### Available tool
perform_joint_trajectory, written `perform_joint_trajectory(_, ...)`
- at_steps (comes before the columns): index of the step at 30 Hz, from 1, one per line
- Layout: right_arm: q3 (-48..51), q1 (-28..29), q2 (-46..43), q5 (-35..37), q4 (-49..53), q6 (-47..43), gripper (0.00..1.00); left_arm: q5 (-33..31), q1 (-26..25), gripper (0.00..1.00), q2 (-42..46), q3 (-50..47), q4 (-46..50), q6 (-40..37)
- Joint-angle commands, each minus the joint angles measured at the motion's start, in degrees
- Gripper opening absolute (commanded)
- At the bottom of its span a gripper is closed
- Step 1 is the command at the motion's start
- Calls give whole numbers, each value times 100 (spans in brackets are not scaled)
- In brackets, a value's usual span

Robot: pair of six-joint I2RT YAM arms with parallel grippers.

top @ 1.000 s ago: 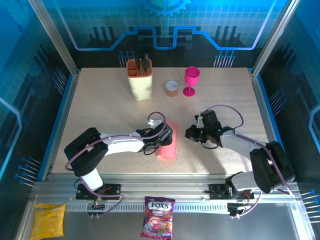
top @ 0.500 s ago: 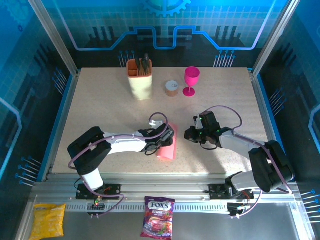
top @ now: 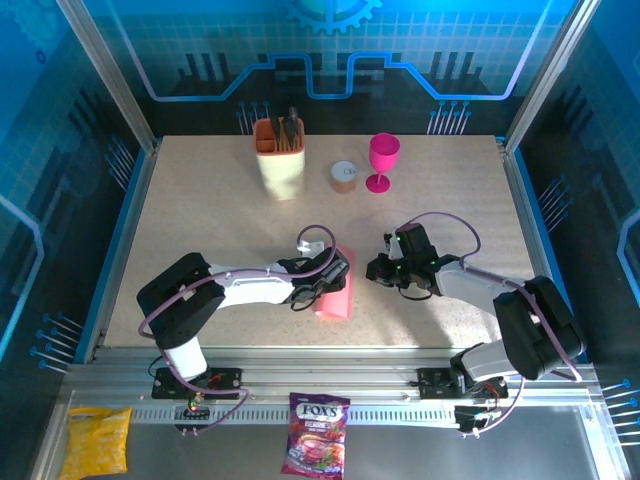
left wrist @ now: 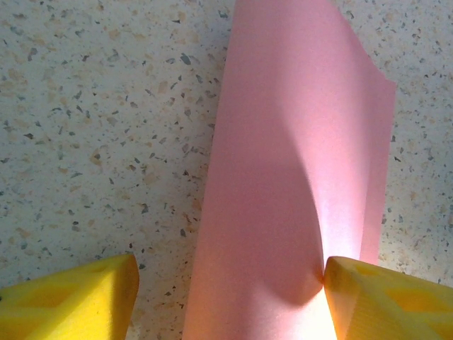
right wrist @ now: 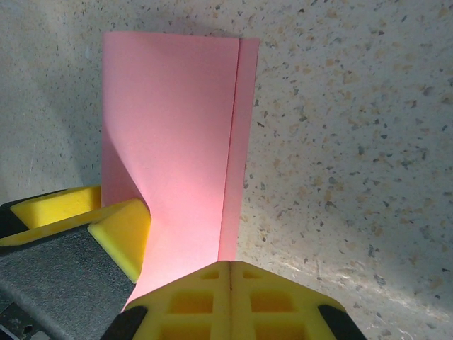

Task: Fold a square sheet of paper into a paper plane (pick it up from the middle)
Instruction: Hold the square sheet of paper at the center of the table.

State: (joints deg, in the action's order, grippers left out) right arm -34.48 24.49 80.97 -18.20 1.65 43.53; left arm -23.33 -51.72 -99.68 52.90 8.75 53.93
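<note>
Straddling the square sheet of paper, the left gripper stands wide. One yellow pad touches the sheet's bowed-up edge, and the other rests apart from it on bare table. The sheet lies folded lengthwise into a long strip, with a thin margin of the lower layer showing along one side. The right gripper has its jaws pressed together at one end of the strip; whether it pinches the paper cannot be told.

Strip and grippers sit at the front centre of the speckled beige table. Along the far edge stand a cream holder with an orange insert and dark utensils, a small round tin and a magenta goblet. Aluminium posts and blue circuit-patterned panels enclose the table. In front of the rail lie a FOX'S sweet bag and a yellow packet.
</note>
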Motion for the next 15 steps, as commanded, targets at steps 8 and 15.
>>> perform_joint_trajectory(8,-28,186,197,8,-99,60,0,-80,-28,71,-113,123,39,106)
perform_joint_trajectory(15,-45,198,224,24,-96,59,0,42,-31,71,-69,45,-155,78)
